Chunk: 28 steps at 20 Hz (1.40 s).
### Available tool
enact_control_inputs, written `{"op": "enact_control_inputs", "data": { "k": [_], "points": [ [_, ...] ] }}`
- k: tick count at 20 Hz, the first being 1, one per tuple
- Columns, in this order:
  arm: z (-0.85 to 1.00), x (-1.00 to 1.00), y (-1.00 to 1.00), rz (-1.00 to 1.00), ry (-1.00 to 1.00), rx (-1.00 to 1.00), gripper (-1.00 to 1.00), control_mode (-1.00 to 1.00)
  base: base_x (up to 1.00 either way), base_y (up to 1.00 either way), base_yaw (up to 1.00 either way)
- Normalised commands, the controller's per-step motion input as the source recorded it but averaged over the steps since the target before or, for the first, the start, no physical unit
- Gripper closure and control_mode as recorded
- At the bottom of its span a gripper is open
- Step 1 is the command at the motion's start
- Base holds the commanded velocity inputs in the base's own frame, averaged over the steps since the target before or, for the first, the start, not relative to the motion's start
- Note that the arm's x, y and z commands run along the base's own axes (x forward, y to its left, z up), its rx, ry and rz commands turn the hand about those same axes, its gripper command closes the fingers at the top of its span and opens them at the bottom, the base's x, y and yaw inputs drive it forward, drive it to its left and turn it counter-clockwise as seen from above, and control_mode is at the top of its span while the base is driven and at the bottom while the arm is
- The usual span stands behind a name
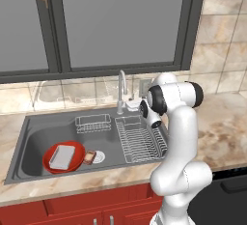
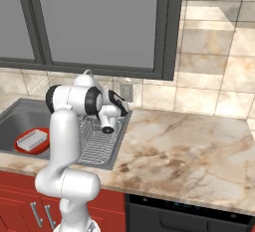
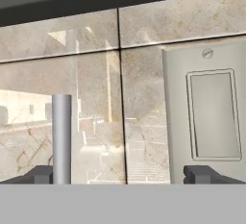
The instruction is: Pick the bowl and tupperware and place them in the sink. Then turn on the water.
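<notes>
Spread fingers (image 3: 45,174) before blank wall switch (image 3: 214,115), no legible writing.

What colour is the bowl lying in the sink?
Glossy red bowl, clearest in the left base view.

Dark-framed window (image 1: 120,23) above a beige marble-tiled wall (image 2: 214,52). Veined marble countertop (image 2: 189,151) over red cabinets (image 1: 72,209); a dark appliance (image 2: 189,213) sits beneath it. A grey switch plate (image 3: 211,117) is mounted on the tiles.
</notes>
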Motion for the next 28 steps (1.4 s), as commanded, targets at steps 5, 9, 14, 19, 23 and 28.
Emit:
{"op": "enact_control_inputs", "data": {
  "k": [5, 9, 14, 19, 23, 28],
  "points": [
    [-0.05, 0.0, -0.43, -0.06, -0.01, 0.0, -1.0, -1.0, 0.0, 0.0, 0.0],
    [-0.01, 0.05, -0.43, -0.05, 0.0, 0.0, -1.0, -1.0, 0.0, 0.0, 0.0],
    [-0.02, 0.08, -0.61, -0.06, 0.0, 0.0, -1.0, -1.0, 0.0, 0.0, 0.0],
    [-0.16, 0.0, -0.73, -0.07, 0.0, 0.02, -1.0, -1.0, 0.0, 0.0, 0.0],
    [-0.25, 0.0, -0.82, -0.1, 0.0, 0.07, -1.0, -1.0, 0.0, 0.0, 0.0],
    [-0.32, 0.0, -0.88, -0.11, 0.0, 0.1, -1.0, -1.0, 0.0, 0.0, 0.0]
  ]
}}
